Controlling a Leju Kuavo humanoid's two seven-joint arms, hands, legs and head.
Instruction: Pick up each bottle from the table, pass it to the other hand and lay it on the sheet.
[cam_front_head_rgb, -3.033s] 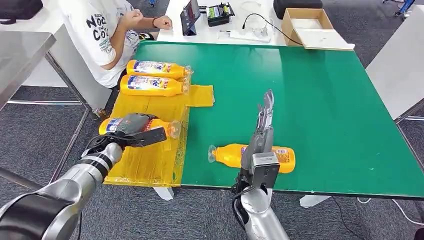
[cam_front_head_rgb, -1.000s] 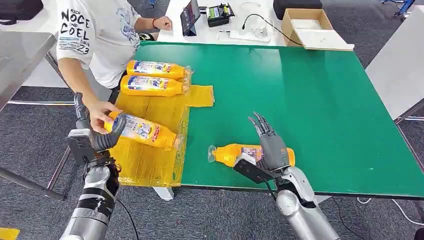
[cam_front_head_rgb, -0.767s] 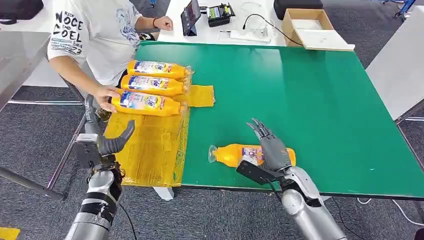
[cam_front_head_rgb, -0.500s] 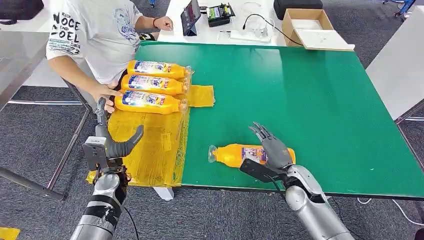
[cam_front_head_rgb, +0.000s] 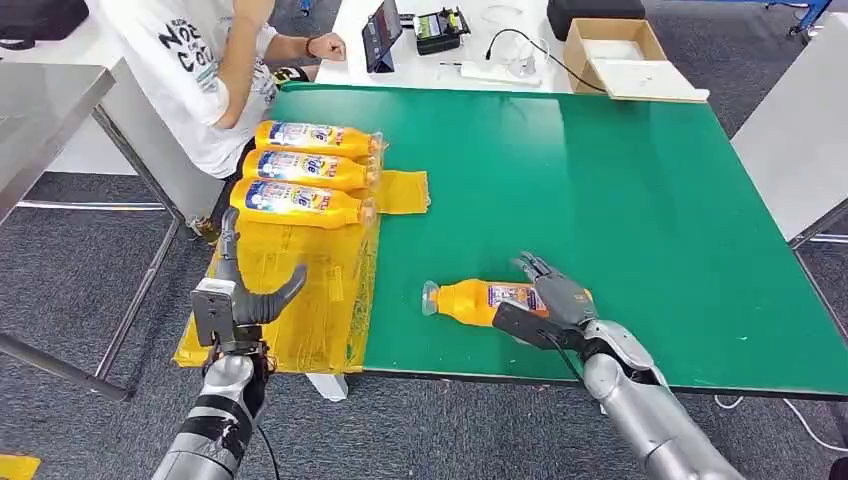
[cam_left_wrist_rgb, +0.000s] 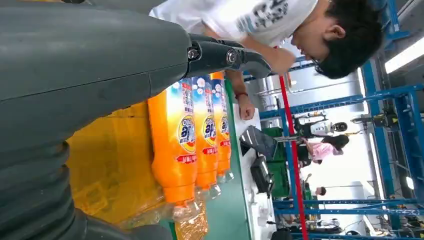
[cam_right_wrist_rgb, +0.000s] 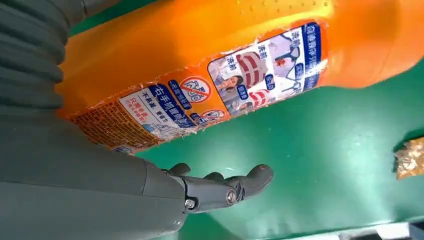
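So our right hand (cam_front_head_rgb: 548, 303) is draped over the wide end of the orange bottle (cam_front_head_rgb: 478, 299) lying on its side on the green table (cam_front_head_rgb: 620, 180), fingers over the top and thumb on the near side, but it's open, not actually clamped on it, just resting there. Our left hand (cam_front_head_rgb: 243, 295) is held up over the near edge of the yellow sheet (cam_front_head_rgb: 300, 290), fingers spread, nothing in it. Three more bottles (cam_front_head_rgb: 300, 168) lie side by side at the sheet's far end, just beside a person in a white shirt (cam_front_head_rgb: 205, 60).
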